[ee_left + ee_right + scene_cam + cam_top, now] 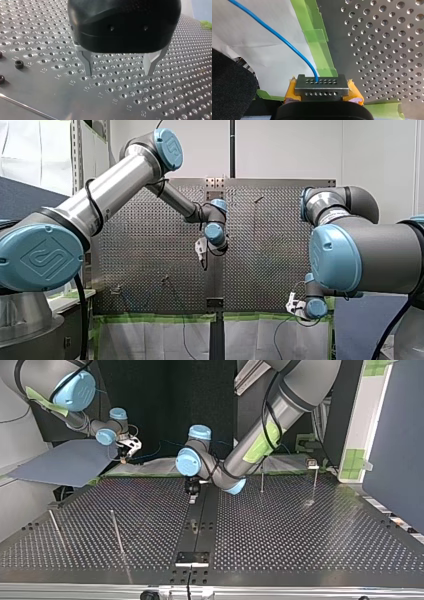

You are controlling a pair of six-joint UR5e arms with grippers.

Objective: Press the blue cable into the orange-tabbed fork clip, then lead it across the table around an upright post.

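**Cable-routing rig: cable in hand, clip not yet reached**

1. Perforated table [300,530]. It is carrying a dark centre rail [200,515] and several thin upright posts [117,532] standing well apart, probably so the cable can be led around one of them.
2. My left gripper [119,72]. It is hovering just above the table beside the rail with its metal fingers spread wide and nothing between them. It looks to be waiting as a free helper, well apart from the cable.
3. My right gripper [322,86]. It is hanging over the table's taped edge, its yellow-padded plates pinching tight on the cable.
4. White sheet [249,50] and green tape [318,42]. They are covering the ground and the table edge beneath the held cable.
5. Blue cable [287,42]. It is emerging from between the right fingers and trailing away over the sheet, off the table. It is probably held near its end so that the slack can follow.
6. Fork clip. I cannot make it out with confidence in any view, so pressing the cable in appears to be the step ahead.
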